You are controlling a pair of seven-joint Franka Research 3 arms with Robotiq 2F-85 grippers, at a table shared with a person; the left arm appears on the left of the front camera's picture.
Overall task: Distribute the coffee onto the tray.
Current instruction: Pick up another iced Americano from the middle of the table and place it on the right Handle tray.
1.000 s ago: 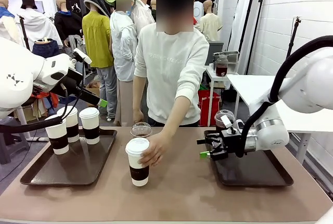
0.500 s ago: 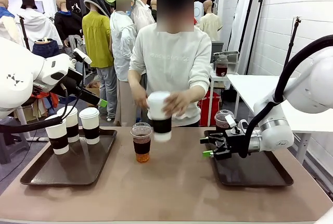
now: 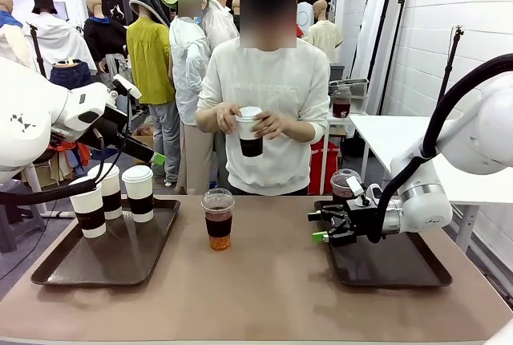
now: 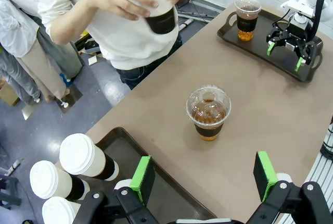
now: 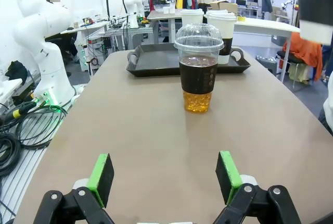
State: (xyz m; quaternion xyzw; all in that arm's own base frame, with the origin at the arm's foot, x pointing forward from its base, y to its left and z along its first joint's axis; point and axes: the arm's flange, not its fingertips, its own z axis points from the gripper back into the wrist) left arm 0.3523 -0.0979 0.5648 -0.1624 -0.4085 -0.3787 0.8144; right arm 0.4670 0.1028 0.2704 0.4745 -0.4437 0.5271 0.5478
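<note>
A clear dome-lidded cup (image 3: 217,219) of dark drink stands alone mid-table, also in the wrist views (image 4: 208,113) (image 5: 199,67). The person holds a white paper cup (image 3: 250,131) with a brown sleeve in both hands at chest height. Three paper cups (image 3: 107,191) stand at the back of the left tray (image 3: 112,257). Another clear cup (image 3: 346,183) stands on the right tray (image 3: 393,263). My right gripper (image 3: 321,227) (image 5: 164,174) is open, low at that tray's left edge, facing the middle cup. My left gripper (image 3: 156,157) (image 4: 203,174) hangs open above the left tray.
Both trays are dark brown with handles and bare near halves. The person stands at the far edge, behind the middle cup. A white side table (image 3: 401,132) stands beyond the right tray.
The person lifted the paper cup off the table's middle and drew it up to the chest, uncovering the clear cup behind it. My right gripper shifted slightly right.
</note>
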